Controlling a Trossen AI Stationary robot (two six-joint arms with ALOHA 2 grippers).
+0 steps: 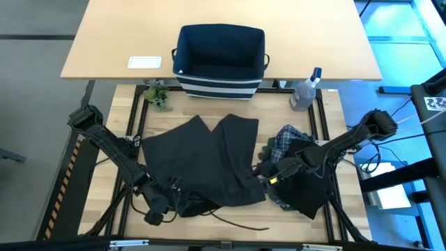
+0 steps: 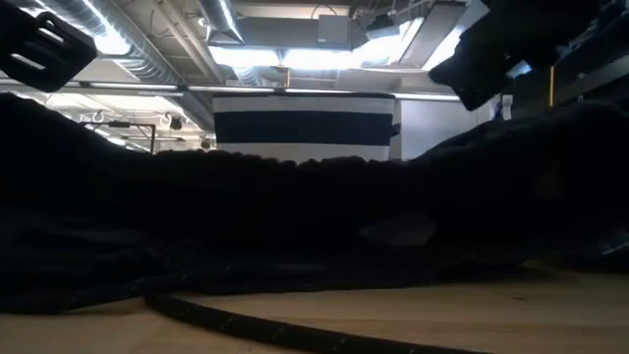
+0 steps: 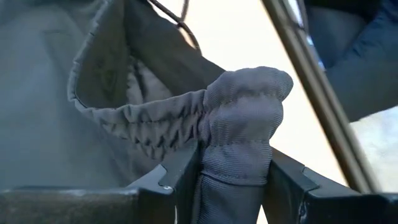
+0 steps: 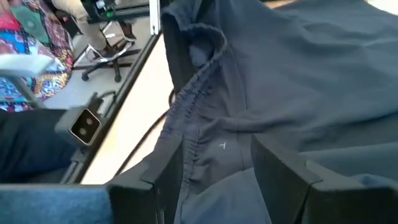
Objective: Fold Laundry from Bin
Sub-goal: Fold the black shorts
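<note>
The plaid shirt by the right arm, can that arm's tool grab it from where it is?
Probably yes. The plaid shirt lies right beside the right tool, and part of it shows bare. A black garment covers the rest, so the tool could only reach that uncovered edge.

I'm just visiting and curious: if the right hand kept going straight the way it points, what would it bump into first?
Most likely the dark garment spread on the table. The right hand points along that cloth, whose gathered waistband lies just ahead between its open fingers. How near the fabric is cannot be told for sure.
</note>
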